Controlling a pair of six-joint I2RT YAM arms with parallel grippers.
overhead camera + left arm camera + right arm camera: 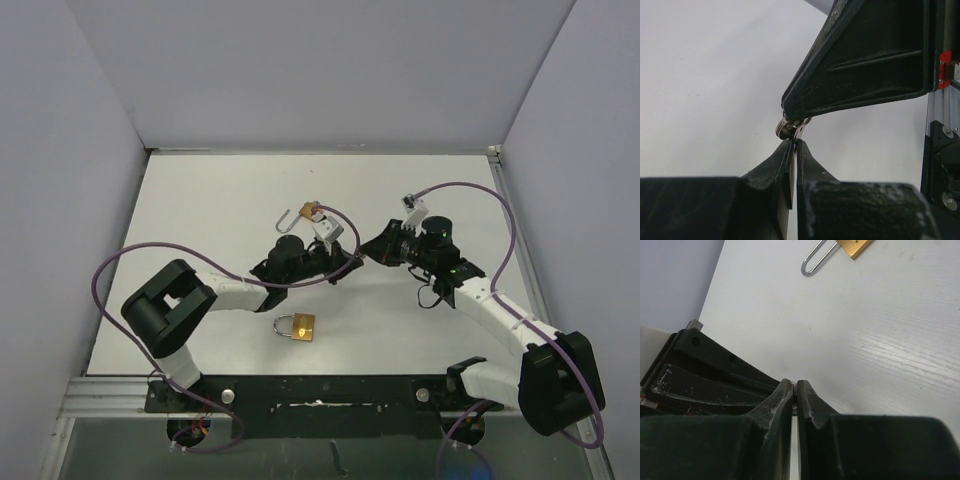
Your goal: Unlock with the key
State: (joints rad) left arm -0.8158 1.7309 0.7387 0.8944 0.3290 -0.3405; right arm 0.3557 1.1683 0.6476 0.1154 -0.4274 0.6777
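Left claw (pixel 794 146) and right claw (pixel 795 386) are both pinching shut, tip to tip, on the key ring (pixel 786 128) over mid-surface (pixel 200 200), the key hidden between pads; judging that one should be releasing only once the other is gripping firmly, before approaching the near closed padlock (pixel 301 327).

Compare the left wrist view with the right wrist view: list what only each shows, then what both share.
Left wrist only: a key ring at the tip of the right end effector, just above the shut left end effector. Right wrist only: a brass padlock and its shackle at the top edge. Both: the two end effectors shut, tip to tip, over the table.
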